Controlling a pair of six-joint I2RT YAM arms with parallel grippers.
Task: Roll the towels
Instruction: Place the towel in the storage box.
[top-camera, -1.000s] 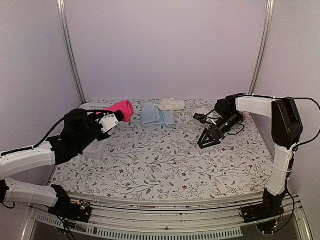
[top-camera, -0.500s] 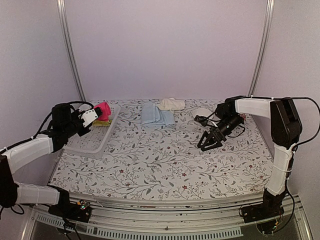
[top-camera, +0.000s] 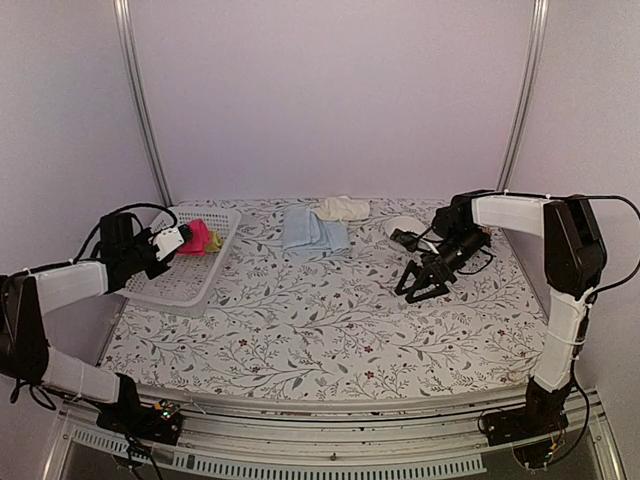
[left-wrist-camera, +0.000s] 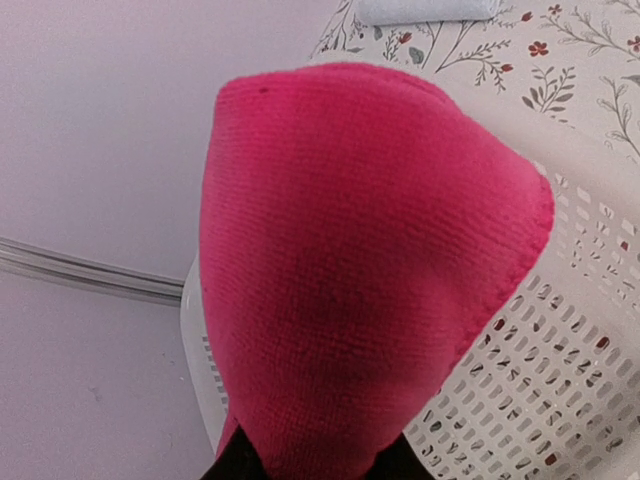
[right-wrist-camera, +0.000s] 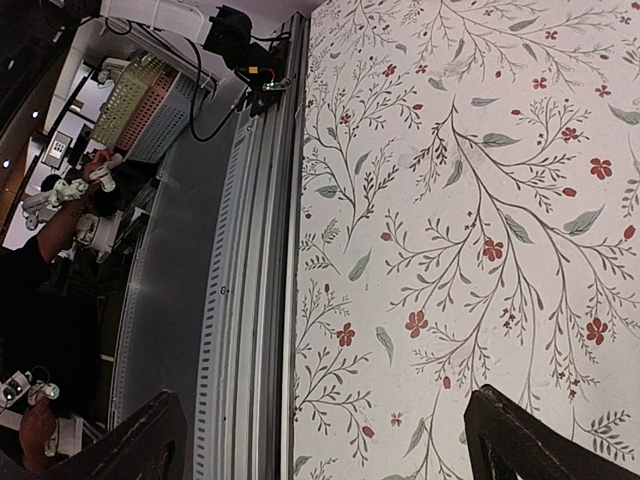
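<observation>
Top external view: left gripper clamped hot pink towel over white basket at counter's left edge; right gripper jaws wide, empty, near right edge. Towel could unroll if released loosely.

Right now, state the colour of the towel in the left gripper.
Hot pink towel; left wrist view.

pink towel fuzzy matt microfibre cloth; basket white perforated plastic.
</observation>
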